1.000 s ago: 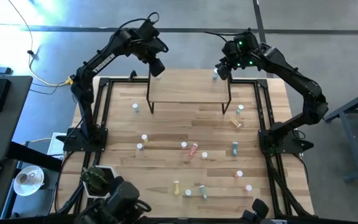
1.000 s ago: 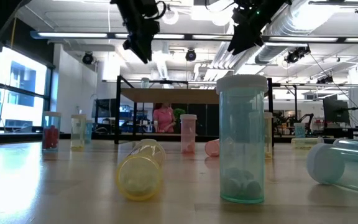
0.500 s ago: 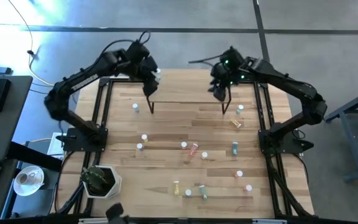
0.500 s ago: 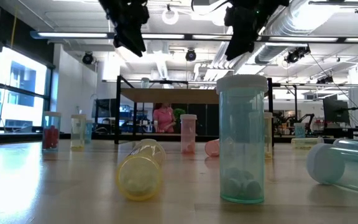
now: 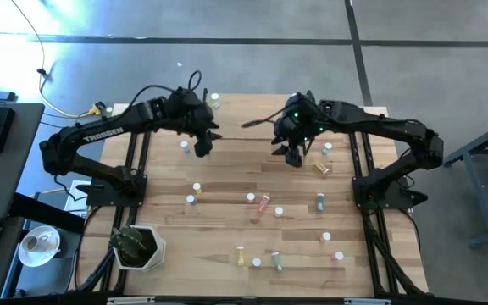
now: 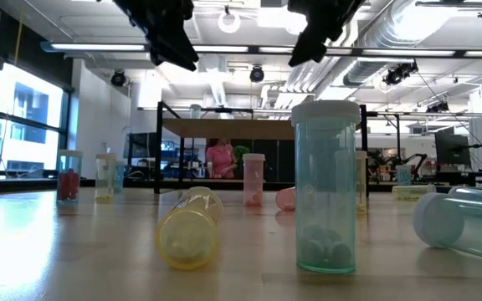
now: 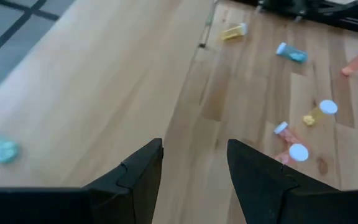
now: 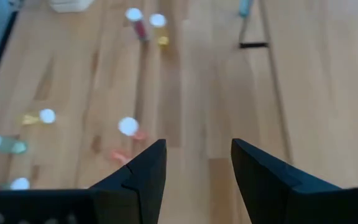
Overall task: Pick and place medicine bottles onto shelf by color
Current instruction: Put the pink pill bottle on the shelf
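High view: both hands open and empty above the shelf (image 5: 244, 146), medicine bottles (image 5: 265, 204) scattered across the bench (image 5: 227, 229)
I'd send left hand (image 5: 203, 144) and right hand (image 5: 291, 154) down onto upright bottles first, one colour each

Potted plant (image 5: 132, 242) on table corner, cup (image 5: 38, 244) beside table (image 5: 227, 182)
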Available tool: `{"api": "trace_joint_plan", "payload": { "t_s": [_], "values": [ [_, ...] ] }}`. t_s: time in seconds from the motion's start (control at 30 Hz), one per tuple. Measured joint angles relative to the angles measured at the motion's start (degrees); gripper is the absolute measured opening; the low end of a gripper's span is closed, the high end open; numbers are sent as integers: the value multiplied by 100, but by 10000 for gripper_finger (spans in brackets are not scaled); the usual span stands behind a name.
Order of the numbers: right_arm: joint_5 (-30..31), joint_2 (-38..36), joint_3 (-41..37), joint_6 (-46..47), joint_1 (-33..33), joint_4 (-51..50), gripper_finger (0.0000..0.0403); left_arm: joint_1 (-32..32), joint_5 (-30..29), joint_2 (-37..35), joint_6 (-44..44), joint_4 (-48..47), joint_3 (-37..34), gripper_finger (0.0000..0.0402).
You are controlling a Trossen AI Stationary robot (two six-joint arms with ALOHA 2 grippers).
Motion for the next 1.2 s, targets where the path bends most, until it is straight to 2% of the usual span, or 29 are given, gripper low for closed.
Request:
{"api": "trace_joint_plan", "payload": {
  "t_s": [0.3,0.53,0.73,0.83,1.07,1.2],
  "values": [
    [0,265,0,-7,628,209,172,-565,1,-197,-376,1047,-1033,172],
    [438,727,-2,-76,1042,205,174,-1000,-2,-201,-433,1134,-1145,172],
    [428,1013,-2,-136,1292,247,196,-1071,-51,-281,-501,1134,-1145,172],
    [430,1165,-2,-429,1376,320,205,-1049,-296,-316,-564,1134,-1145,172],
    [447,1564,-2,-1121,1606,627,206,-1045,-1569,-376,-562,1080,-1145,172],
    [443,1678,-2,-1295,1721,792,206,-1045,-1642,-376,-562,1088,-1145,172]
  ]
}}
